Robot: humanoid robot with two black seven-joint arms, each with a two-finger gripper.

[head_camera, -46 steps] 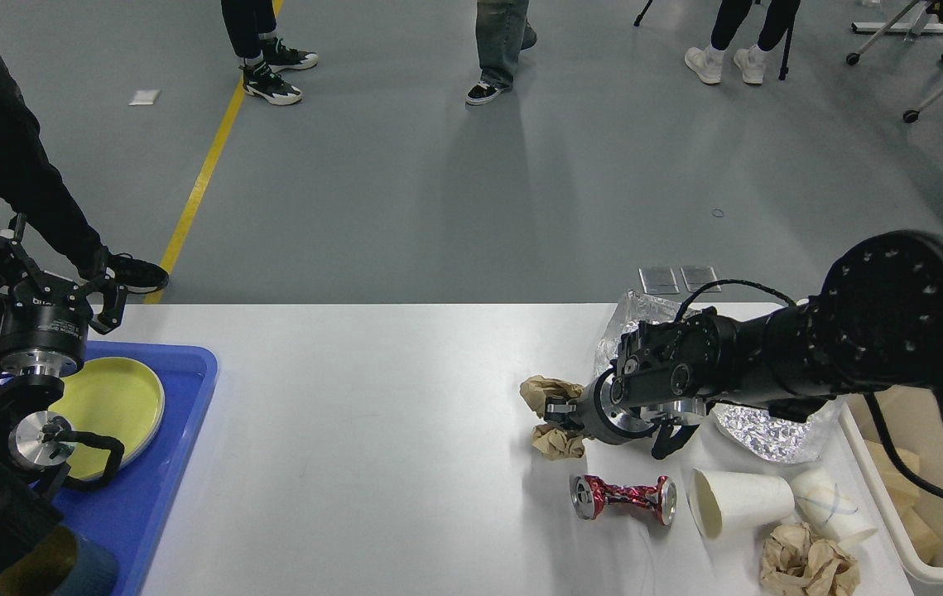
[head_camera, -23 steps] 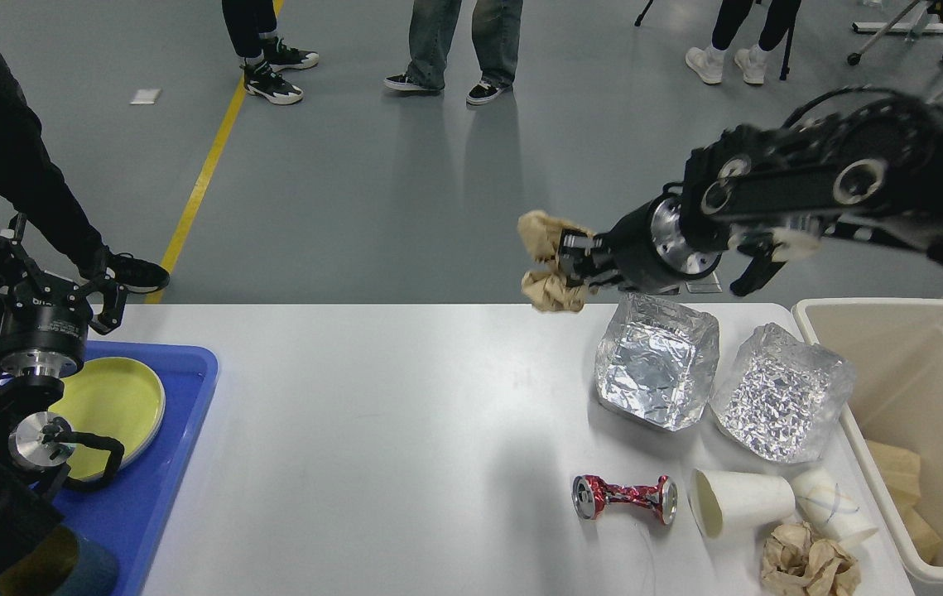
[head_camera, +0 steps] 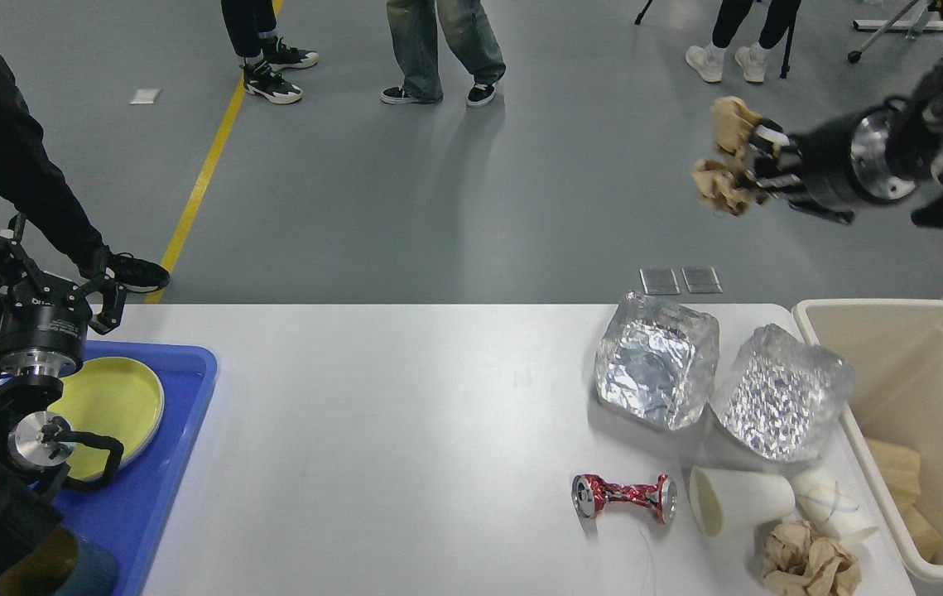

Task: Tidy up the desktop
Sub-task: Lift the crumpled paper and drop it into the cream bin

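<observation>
Right pincer (head_camera: 757,157) is clamped on crumpled brown paper (head_camera: 724,170), high above the smooth white counter (head_camera: 405,430). Left pincer (head_camera: 45,281) splayed wide over the blue tray (head_camera: 177,447). Counter's middle is bare.

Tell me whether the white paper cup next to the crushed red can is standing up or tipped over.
Tipped over. The paper cup lies on its side on the desktop, its open mouth facing the crushed can.
</observation>
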